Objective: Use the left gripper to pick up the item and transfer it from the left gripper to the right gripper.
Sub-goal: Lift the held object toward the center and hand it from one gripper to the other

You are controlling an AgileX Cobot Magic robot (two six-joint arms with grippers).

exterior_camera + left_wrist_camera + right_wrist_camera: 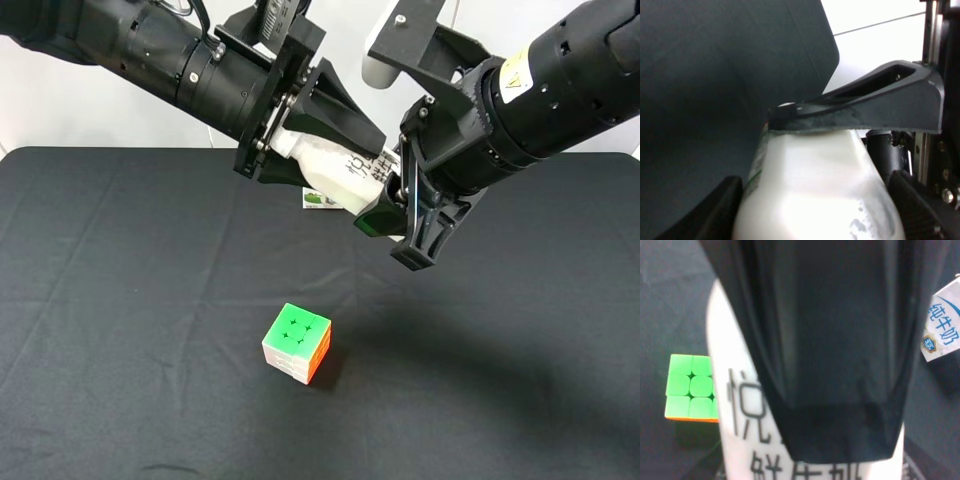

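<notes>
The left gripper reaches down from the upper left, its black wedge jaws clamped on the body of the bottle. The right gripper meets the bottle's base from the right, jaws straddling it; their grip is unclear.

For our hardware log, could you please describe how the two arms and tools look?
Both arms are black cylinders. The left tool has all-black wedge jaws and thin cables; the right tool is bulkier, with a yellow triangular warning sticker.
</notes>
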